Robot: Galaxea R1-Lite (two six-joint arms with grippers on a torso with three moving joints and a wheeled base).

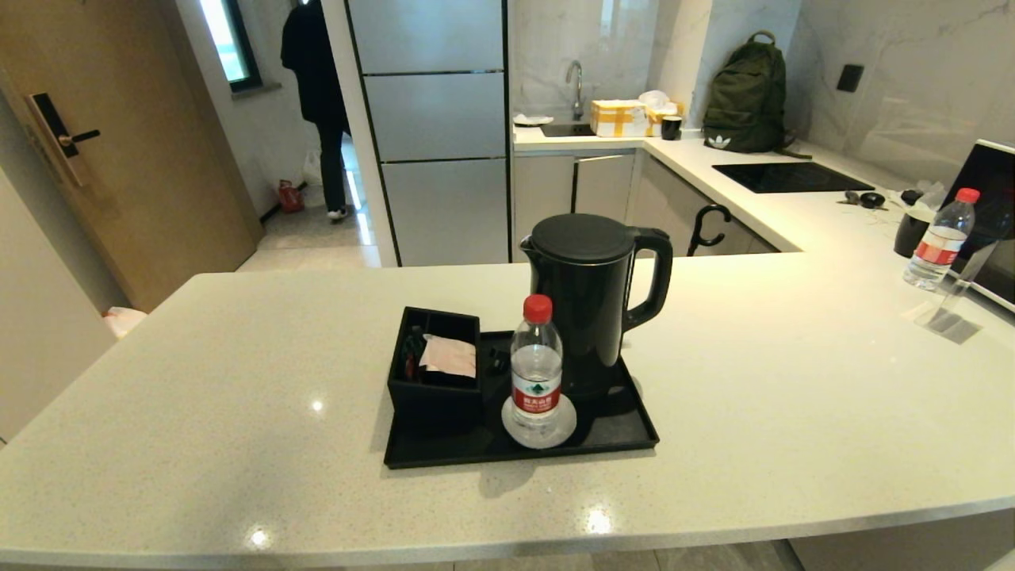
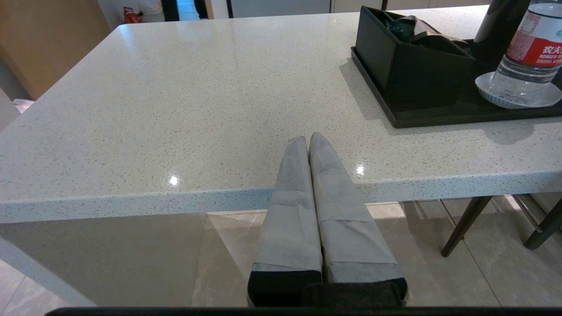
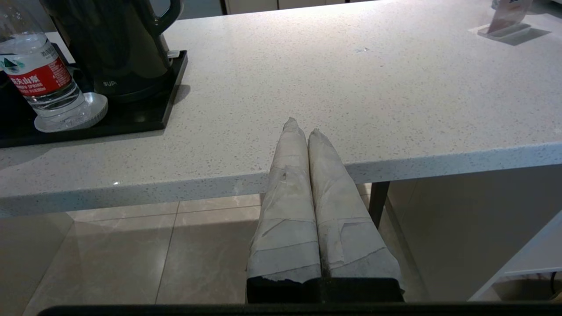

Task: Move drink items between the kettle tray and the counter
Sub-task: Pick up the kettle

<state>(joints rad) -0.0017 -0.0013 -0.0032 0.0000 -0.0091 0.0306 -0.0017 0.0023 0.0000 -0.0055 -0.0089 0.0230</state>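
The left gripper (image 2: 308,139) is closed on nothing, its taped fingers (image 2: 294,210) pressed together and pointing at the near edge of the counter (image 2: 197,109) – it hangs off the edge, over the floor. The right gripper (image 3: 303,127) sits the same way, fingertips together and empty, facing the counter's front edge to the right of the tray (image 3: 145,118). Neither arm shows in the head view. On the counter lies the black kettle tray (image 1: 618,432), and on it stands the black kettle (image 1: 591,301), handle to the right. A water bottle (image 1: 536,365) stands upright on a small saucer (image 1: 511,424) at the tray's front. At the tray's left end sits a black divided box (image 1: 434,388) – the pinkish sachet (image 1: 449,355) rests across its top
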